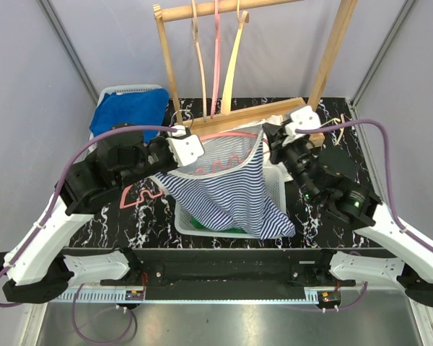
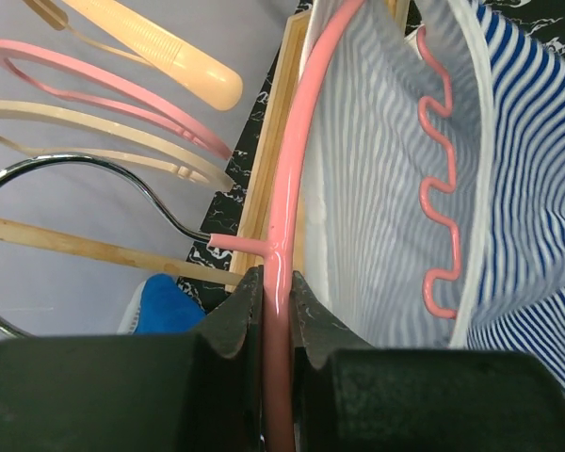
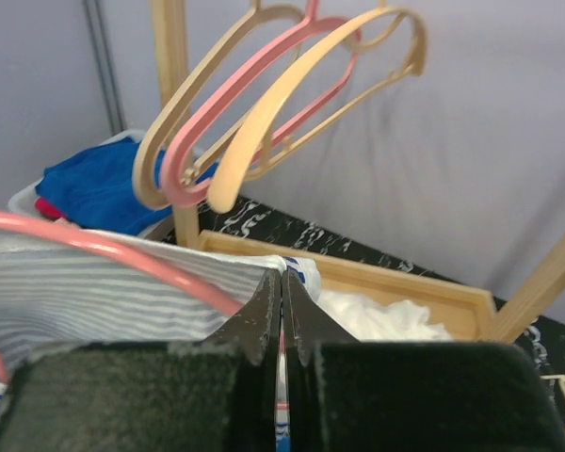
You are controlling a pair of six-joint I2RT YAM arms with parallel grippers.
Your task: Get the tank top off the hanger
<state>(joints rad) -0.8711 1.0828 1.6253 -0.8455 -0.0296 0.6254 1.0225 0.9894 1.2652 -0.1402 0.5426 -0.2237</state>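
Pinched between the left fingers (image 2: 234,320): the pink hanger (image 2: 299,151), gripped on its arm just beside the metal hook (image 2: 71,179). Closed tight on that arm, no gap on either side.

Draped over the hanger and held up off the table (image 1: 151,216): the blue-and-white striped tank top (image 1: 234,191), hanging above a white basket (image 1: 278,189), hem sagging down over the basket's near rim. Visible in the tank top's open neck from the left wrist: the hanger's wavy bar (image 2: 438,188).

Pressed together on the other side: the right fingers (image 3: 259,315), nipping the tank top's upper right edge, a sliver of striped cloth showing between them. Top edge of the tank top pulled taut from one arm across to the other.

Behind, at the far side of the table: a wooden rack (image 1: 167,68) carrying three spare hangers (image 1: 216,58), two cream and one pink. Left of the rack: a blue cloth (image 1: 130,114) lying in a bin.
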